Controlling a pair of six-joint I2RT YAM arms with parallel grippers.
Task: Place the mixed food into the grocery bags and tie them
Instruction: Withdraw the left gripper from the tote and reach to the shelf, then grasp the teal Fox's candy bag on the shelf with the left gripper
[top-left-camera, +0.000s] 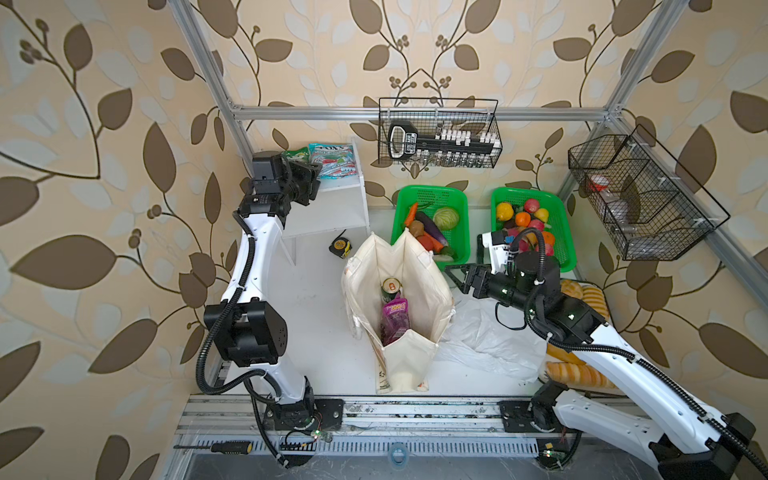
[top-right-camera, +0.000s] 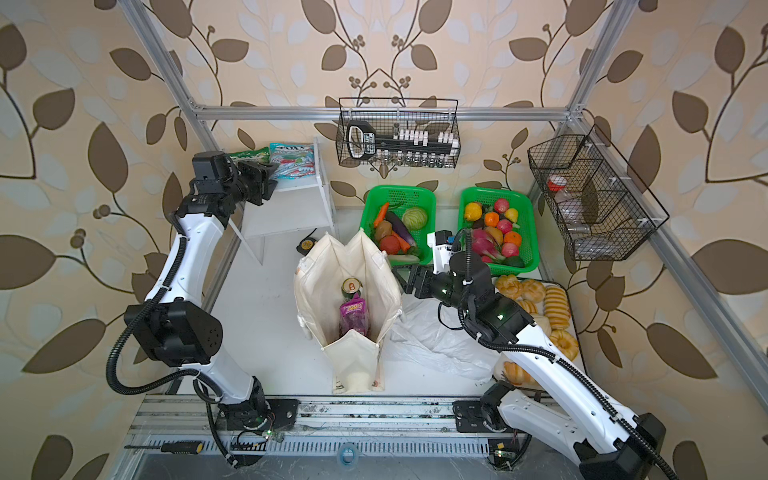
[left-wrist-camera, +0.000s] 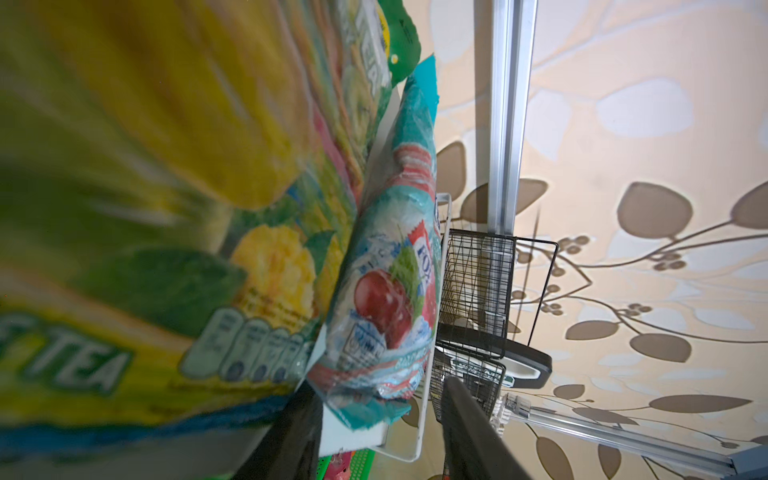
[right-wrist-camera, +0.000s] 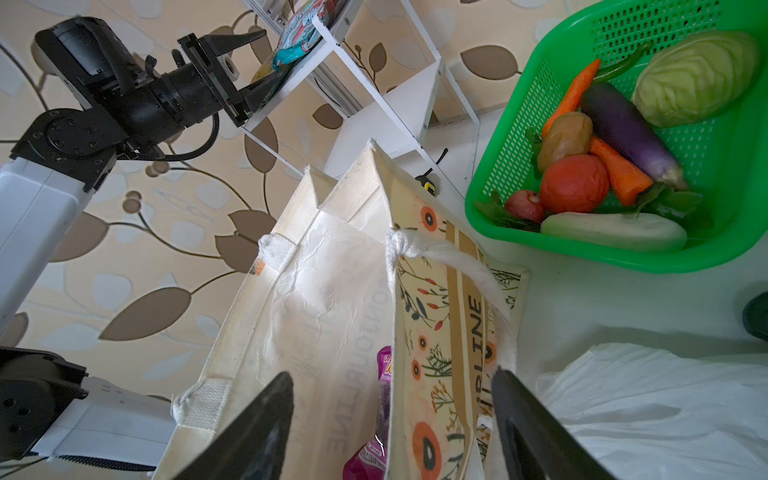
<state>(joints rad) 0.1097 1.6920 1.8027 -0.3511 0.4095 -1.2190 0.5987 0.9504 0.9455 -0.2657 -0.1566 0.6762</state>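
The cream tote (top-left-camera: 419, 286) stands open mid-table, with the green can (top-left-camera: 390, 286) and the purple pouch (top-left-camera: 395, 318) inside. On the white shelf (top-left-camera: 328, 212) lies the teal-and-red packet (top-left-camera: 334, 160). My left gripper (left-wrist-camera: 380, 399) is open, its jaws either side of that packet's (left-wrist-camera: 386, 291) near end. My right gripper (right-wrist-camera: 392, 374) is open and is held just off the tote's right side. Cabbage (right-wrist-camera: 698, 79), potato (right-wrist-camera: 565, 139) and tomato (right-wrist-camera: 575, 183) lie in a green basket (top-left-camera: 461, 199). The white plastic bag (top-left-camera: 490, 336) lies crumpled right of the tote.
A yellow-green packet (left-wrist-camera: 166, 208) lies beside the teal one on the shelf. A second green basket (top-left-camera: 561, 216) holds fruit, with bread rolls (top-right-camera: 557, 303) in front of it. A tape measure (top-left-camera: 340, 246) lies behind the tote. Black wire baskets (top-left-camera: 440, 133) hang on the frame.
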